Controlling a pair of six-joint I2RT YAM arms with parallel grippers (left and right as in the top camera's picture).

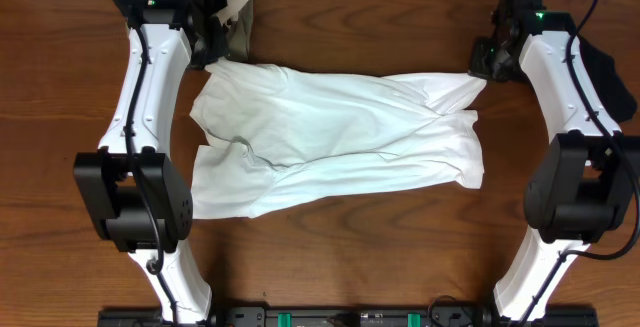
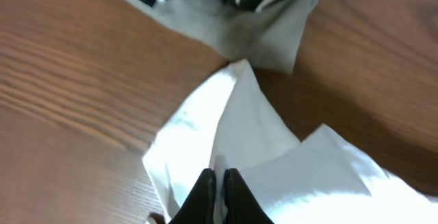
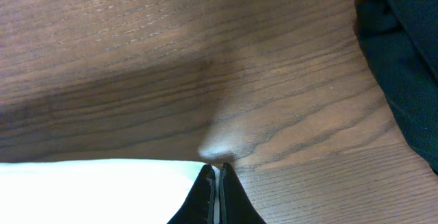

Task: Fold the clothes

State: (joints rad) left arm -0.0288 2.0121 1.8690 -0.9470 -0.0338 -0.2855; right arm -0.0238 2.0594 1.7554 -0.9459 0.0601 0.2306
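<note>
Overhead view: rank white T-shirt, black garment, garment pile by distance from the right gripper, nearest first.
1. white T-shirt, its corner right at the right gripper.
2. black garment, far right, beyond the right arm.
3. garment pile, top-left corner.

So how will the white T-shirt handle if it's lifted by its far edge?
Probably floppy: the white T-shirt lies creased and rumpled, so it should sag from any held point. Likely light for its size, being thin cloth. Pushed across the wooden table, it would probably bunch rather than slide whole.
</note>
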